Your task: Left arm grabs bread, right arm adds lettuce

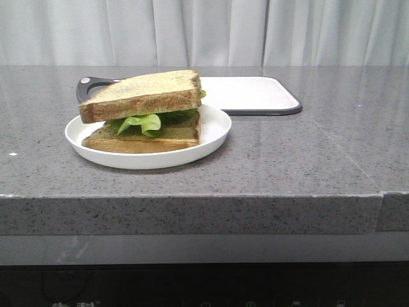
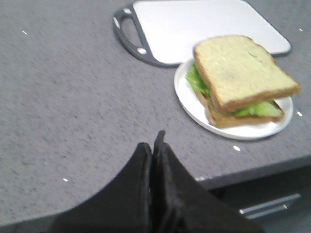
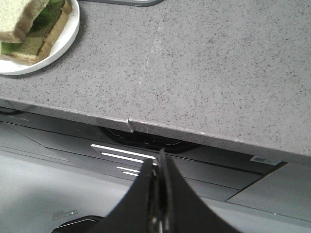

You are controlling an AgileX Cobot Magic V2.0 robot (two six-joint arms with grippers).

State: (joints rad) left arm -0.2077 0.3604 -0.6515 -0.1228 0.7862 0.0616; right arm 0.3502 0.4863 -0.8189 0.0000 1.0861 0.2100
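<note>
A thick bread slice (image 1: pixel 142 94) lies on top of green lettuce (image 1: pixel 144 122), which lies on a thinner toast slice (image 1: pixel 140 139), all on a white plate (image 1: pixel 211 131). The left wrist view shows the same stack: bread (image 2: pixel 240 70), lettuce (image 2: pixel 197 80), plate (image 2: pixel 187 99). My left gripper (image 2: pixel 154 143) is shut and empty, over the counter a good way short of the plate. My right gripper (image 3: pixel 159 162) is shut and empty, out past the counter's front edge. A corner of the sandwich (image 3: pixel 29 29) shows in the right wrist view. Neither arm shows in the front view.
A white cutting board (image 1: pixel 249 94) with a dark rim and handle (image 1: pixel 86 86) lies behind the plate; it also shows in the left wrist view (image 2: pixel 194 24). The grey stone counter (image 1: pixel 287 160) ends at a front edge (image 3: pixel 146 124), with dark cabinet fronts below.
</note>
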